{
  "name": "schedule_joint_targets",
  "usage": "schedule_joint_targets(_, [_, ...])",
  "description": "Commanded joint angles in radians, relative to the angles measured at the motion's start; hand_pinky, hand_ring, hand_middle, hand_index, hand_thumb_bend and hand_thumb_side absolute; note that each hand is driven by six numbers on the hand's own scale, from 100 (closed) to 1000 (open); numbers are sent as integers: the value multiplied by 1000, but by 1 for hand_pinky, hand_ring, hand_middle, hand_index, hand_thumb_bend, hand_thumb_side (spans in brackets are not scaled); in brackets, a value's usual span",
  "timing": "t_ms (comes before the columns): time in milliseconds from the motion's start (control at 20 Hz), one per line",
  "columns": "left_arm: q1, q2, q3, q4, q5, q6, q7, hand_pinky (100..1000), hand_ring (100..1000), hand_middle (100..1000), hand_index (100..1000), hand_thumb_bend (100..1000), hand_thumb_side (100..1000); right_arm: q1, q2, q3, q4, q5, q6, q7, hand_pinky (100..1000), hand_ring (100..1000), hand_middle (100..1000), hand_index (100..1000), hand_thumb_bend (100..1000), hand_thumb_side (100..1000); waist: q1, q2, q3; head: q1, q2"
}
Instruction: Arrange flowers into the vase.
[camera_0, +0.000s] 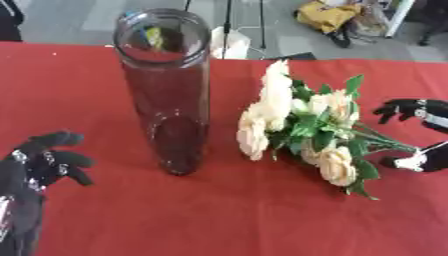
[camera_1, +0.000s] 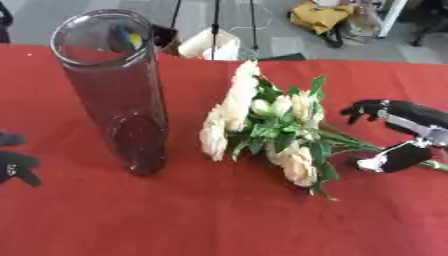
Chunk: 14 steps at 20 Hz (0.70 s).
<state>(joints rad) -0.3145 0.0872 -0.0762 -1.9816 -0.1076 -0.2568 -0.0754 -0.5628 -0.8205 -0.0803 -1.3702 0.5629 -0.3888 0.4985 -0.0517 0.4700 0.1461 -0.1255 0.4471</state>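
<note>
Nothing has gone into the vase yet, as far as I can see: the tall clear cylinder stands upright and empty on the red tablecloth, and the whole job of lifting and inserting is still ahead.

The flowers (cream roses with green leaves, all in one bunch) lie flat on the cloth, their blooms pointing away from the right hand toward the vase and their stems running back between its fingers and thumb. That hand comes in from the right edge, fingers arched above the stems and thumb below, half closed around them; whether it is actually gripping them I cannot tell.

The left hand rests near the lower left corner, fingers loosely spread and holding nothing, with the vase just off to its inner side.
</note>
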Motion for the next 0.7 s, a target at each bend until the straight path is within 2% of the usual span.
schedule_joint_targets(50, [-7, 7, -11, -18, 1, -2, -3, 455, 601, 700, 806, 136, 1000, -8, -20, 1, -4, 26, 2, -8, 792, 1000, 729, 931, 453, 443, 1, -18, 1, -3, -8])
schedule_joint_targets(300, [-8, 6, -11, -18, 1, -2, -4, 455, 601, 701, 806, 136, 1000, -8, -12, 10, 1, 40, -1, -8, 781, 1000, 706, 920, 455, 430, 2, -17, 3, -4, -9])
schedule_joint_targets(700, [-7, 5, -12, -18, 3, -1, -6, 456, 601, 701, 806, 137, 1000, -9, -5, 14, 5, 46, 8, -17, 715, 948, 635, 896, 436, 444, 4, -19, 0, -5, -15])
